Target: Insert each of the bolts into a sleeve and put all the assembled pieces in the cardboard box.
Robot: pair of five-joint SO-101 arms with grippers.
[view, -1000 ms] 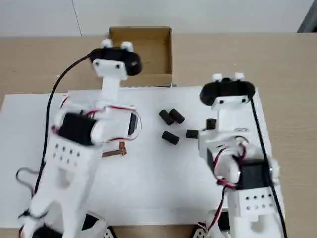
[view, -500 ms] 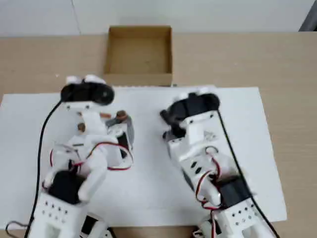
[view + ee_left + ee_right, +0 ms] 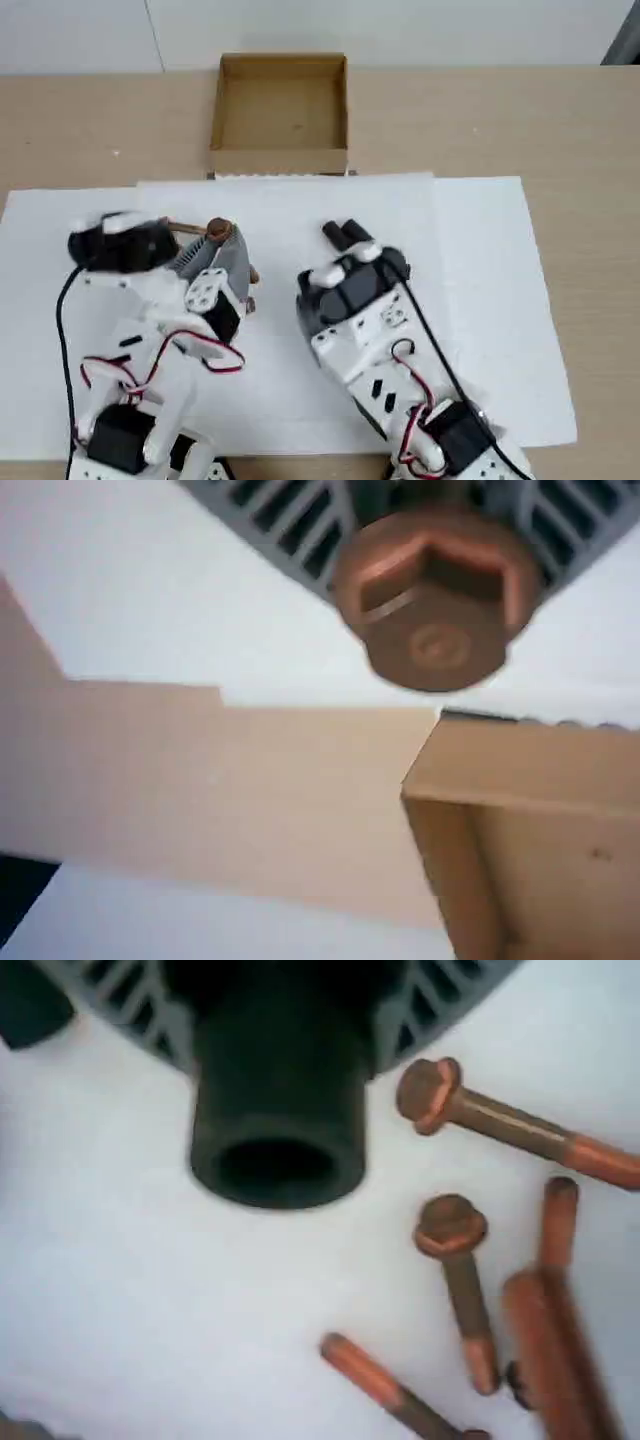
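The right gripper (image 3: 280,1020) hangs low over the white sheet (image 3: 480,300). Its fingers (image 3: 110,1000) are clamped on a black sleeve (image 3: 278,1140) whose open bore faces outward. Loose copper bolts (image 3: 455,1230) lie just beside it. The left gripper (image 3: 220,248) pinches one bolt (image 3: 435,605), head sticking out. More sleeves (image 3: 346,235) lie just past the right arm. Farthest back, the cardboard box (image 3: 282,150) sits open on the table (image 3: 500,110).

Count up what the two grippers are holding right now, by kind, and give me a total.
bolt: 1, in the left gripper
sleeve: 1, in the right gripper
Total: 2
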